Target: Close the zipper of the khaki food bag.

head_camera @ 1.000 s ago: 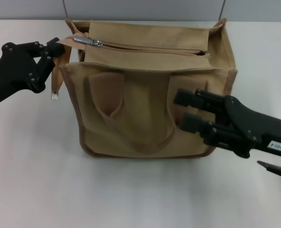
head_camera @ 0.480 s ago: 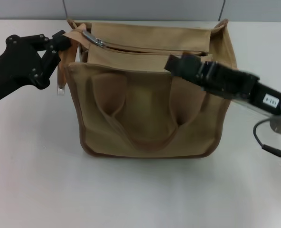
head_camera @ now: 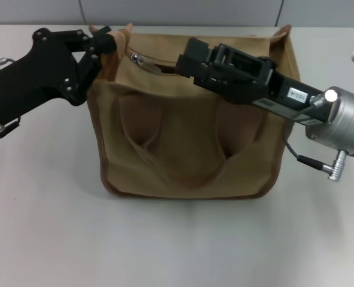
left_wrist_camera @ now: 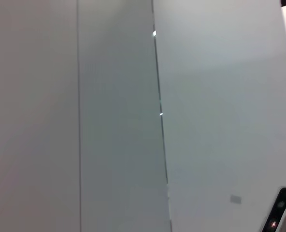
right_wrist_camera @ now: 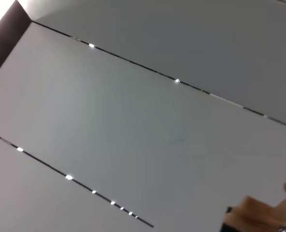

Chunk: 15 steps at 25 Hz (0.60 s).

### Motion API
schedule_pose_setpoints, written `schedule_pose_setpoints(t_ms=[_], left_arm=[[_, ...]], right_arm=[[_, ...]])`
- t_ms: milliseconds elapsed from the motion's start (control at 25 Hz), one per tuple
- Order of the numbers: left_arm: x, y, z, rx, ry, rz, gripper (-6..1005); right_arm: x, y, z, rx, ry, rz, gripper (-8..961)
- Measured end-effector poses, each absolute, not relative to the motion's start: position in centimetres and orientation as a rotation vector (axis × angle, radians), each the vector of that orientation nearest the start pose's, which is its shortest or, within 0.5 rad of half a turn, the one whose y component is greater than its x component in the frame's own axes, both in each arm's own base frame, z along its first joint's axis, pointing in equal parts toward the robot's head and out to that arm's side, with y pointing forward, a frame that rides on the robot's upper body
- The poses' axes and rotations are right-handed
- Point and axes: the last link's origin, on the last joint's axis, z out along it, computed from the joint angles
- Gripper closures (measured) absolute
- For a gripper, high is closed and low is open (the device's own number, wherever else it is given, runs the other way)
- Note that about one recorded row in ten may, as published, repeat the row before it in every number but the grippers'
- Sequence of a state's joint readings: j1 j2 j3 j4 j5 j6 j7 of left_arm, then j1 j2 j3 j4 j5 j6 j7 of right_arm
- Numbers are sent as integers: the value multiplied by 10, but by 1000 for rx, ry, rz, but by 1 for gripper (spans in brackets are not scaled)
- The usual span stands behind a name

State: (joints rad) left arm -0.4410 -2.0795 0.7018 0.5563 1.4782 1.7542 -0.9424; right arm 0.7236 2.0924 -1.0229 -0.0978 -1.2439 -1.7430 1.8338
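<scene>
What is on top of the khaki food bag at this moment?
Over the khaki food bag, the right gripper reaches across toward the silver pull of the zipper. The left gripper is at its left top corner. The arm covers most of the zipper line.

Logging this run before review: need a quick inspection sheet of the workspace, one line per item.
Surface: white table, bare around the bag.
Job's things: khaki food bag upright, handles on its front face; zipper pull tab shows near the bag's left top end, top not yet closed.
Clutter: nothing seen.
Grippers: left gripper at the bag's top left corner, against the fabric; right gripper over the bag's top, near the pull tab. Left is closed on the fabric; right is part open and empty.
Cables: dark cable with a metal plug at the right wrist, hanging beside the bag.
Surroundings: grey panel wall behind the table; both wrist views show mostly wall panels.
</scene>
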Motion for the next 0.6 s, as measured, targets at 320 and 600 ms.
schedule_pose_setpoints(t_ms=[320,600], left_arm=[[-233,313,37,-2315,-57,-1267,986],[-230,317,38,-2314,-47,-1265,978]], right_arm=[[175,330,-58,-2474,1608,1610,320],[175,334,-56,-2517,1253,1584,322]])
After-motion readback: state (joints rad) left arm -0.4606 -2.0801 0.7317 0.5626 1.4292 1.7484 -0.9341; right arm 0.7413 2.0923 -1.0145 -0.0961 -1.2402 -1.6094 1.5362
